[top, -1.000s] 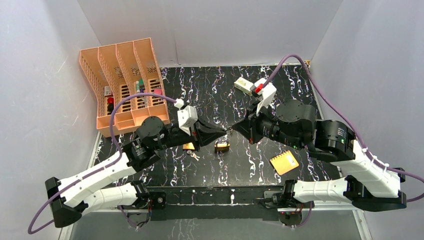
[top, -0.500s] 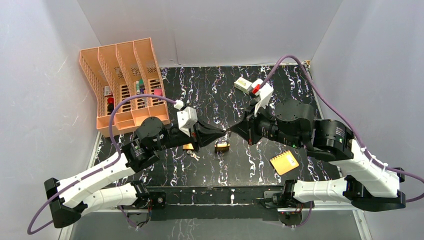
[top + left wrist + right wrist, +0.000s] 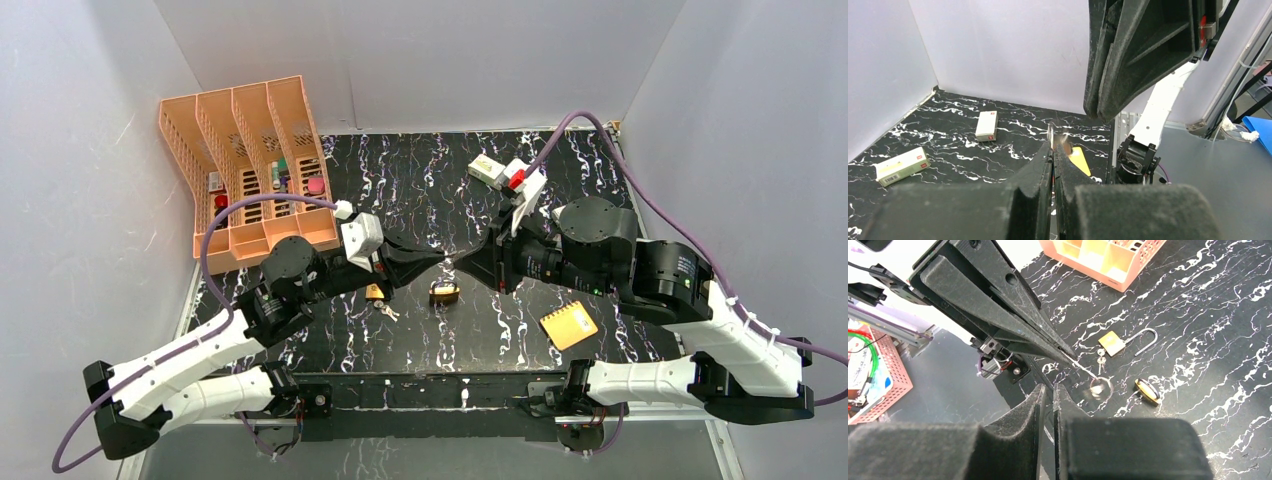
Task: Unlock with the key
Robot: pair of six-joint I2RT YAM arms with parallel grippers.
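Observation:
My left gripper (image 3: pixel 437 262) is shut on the key (image 3: pixel 1087 371), a thin silver sliver sticking out past its tips (image 3: pixel 1050 134), with a ring (image 3: pixel 1100 388) hanging off its end. My right gripper (image 3: pixel 464 262) faces it tip to tip, slightly apart, above the mat. Its jaws stand a narrow gap apart (image 3: pixel 1048 386) with nothing between them. Below the tips a closed brass padlock (image 3: pixel 445 293) lies on its edge (image 3: pixel 1147 390). A second brass padlock (image 3: pixel 1111 342) lies with its shackle swung open, and small spare keys (image 3: pixel 1101 358) lie beside it.
An orange slotted organizer (image 3: pixel 250 170) stands at the back left. A yellow notepad (image 3: pixel 568 325) lies front right on the black marbled mat. Two small white boxes (image 3: pixel 986 125) (image 3: pixel 902 165) lie at the far side, under my right arm's cable.
My right gripper's jaws have parted a little and drawn back slightly from the key. My left arm has shifted a little left, still pinching the key.

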